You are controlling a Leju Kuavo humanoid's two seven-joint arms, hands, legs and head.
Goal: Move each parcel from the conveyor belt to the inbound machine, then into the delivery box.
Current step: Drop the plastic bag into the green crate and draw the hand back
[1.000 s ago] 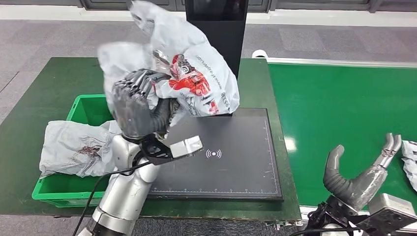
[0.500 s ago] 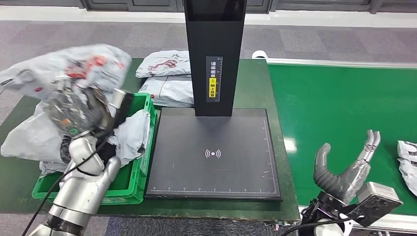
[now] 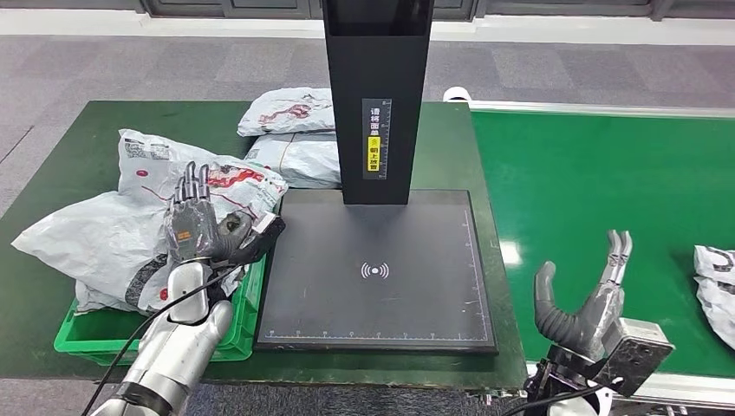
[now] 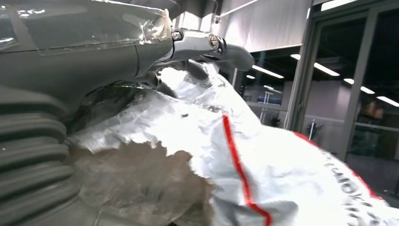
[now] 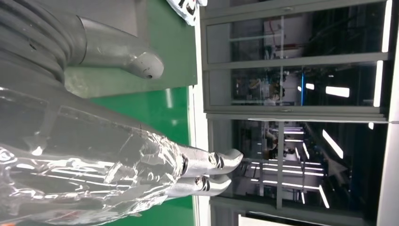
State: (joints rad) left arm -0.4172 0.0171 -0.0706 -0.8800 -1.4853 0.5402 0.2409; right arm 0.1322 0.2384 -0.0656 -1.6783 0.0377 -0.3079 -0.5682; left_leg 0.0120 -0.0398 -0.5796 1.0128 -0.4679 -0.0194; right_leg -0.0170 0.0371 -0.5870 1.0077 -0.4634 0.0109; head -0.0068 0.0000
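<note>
Two hands free: our left hand (image 3: 195,227), fingers spread, over the bag (image 3: 186,186) dropped in the crate (image 3: 230,334); our right hand (image 3: 588,303), spread, awaits the next parcel (image 3: 716,290).

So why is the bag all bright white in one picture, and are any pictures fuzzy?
Left wrist view: the parcel sits very close, so light glares off its shiny plastic. Head view: sharp, evenly lit. Right wrist view: ceiling lights glow, and the right hand close up looks soft.
</note>
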